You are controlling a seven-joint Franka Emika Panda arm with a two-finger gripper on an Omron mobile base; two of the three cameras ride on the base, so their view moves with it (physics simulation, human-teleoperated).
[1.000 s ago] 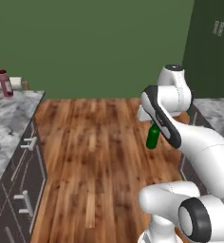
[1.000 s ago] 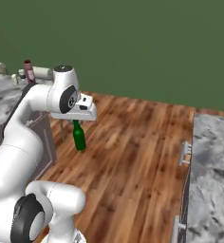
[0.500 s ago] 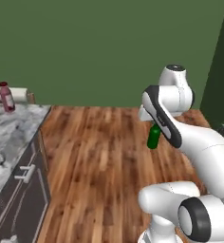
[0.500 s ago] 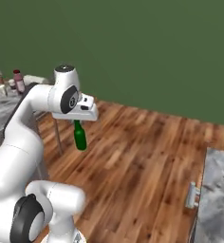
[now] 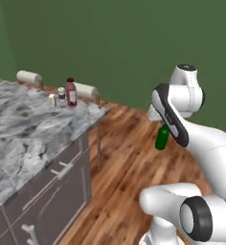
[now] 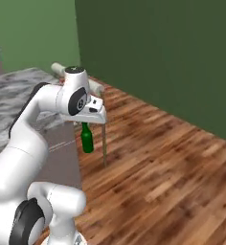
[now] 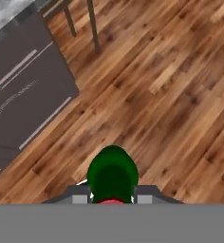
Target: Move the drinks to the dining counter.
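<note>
The pincer [image 7: 112, 195] is clamped on the neck of the dark-green bottle [image 5: 162, 137], which hangs upright below the hand over the wooden floor [image 6: 172, 162], exactly as in the earlier frames. Since then the base has driven on and turned, so both base views have shifted. The marble worktop [image 5: 24, 139] with taupe drawers now lies near at the left, carrying the capped bottle of red liquid [image 5: 71, 92], the white-topped cup [image 5: 61, 96] and a yellowish can [image 5: 52, 99] near its far corner.

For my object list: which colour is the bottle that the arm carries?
Dark green. The bottle hangs from the end effector over the wooden floor, shown best in the right base view.
</note>
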